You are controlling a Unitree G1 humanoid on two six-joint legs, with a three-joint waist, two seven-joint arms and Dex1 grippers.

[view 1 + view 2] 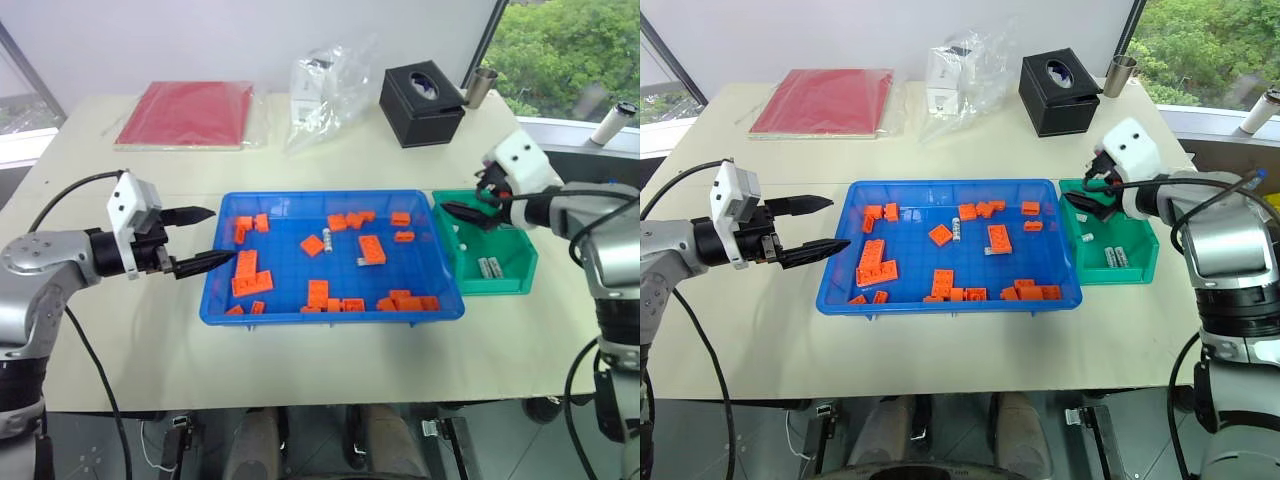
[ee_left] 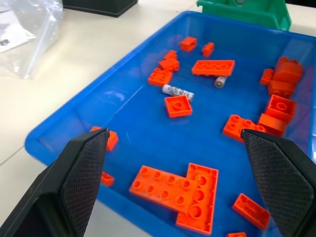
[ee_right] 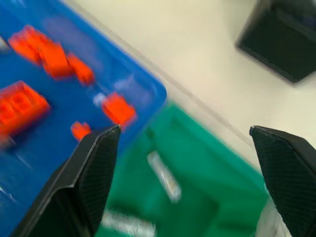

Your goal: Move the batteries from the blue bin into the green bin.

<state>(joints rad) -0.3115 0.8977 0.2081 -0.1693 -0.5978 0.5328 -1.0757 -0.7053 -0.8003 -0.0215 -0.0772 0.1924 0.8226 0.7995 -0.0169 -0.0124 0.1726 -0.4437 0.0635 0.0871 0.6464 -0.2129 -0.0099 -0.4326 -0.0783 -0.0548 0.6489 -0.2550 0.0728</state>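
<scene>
Inside the small deep green plastic bin point(image 1: 505, 275), at my right, I'm seeing small silver-grey metal cylinder batteries point(image 1: 488, 267) lying on the floor: a pair side by side, plus one more nearer the rim by the tray. I'm holding my right gripper point(image 1: 468, 212) over that bin's far corner with its two black fingers spread wide and nothing between them; from the wrist I'm looking down past them onto a battery on the green floor. Just beside the bin, in the large shallow bright blue plastic tray point(image 1: 330, 312), two more batteries are lying among the scattered orange toy bricks point(image 1: 246, 273), one near the middle point(image 1: 327, 236) and one beside a long brick point(image 1: 361, 262). At the tray's left rim I'm hovering my left gripper point(image 1: 205, 238), its fingers parted and empty, tips pointing in over the edge. Farther back on the cream table point(image 1: 130, 330) are sitting a black tissue box point(image 1: 421, 103), a crumpled clear plastic bag point(image 1: 325, 85) and a flat red folder point(image 1: 188, 113).
</scene>
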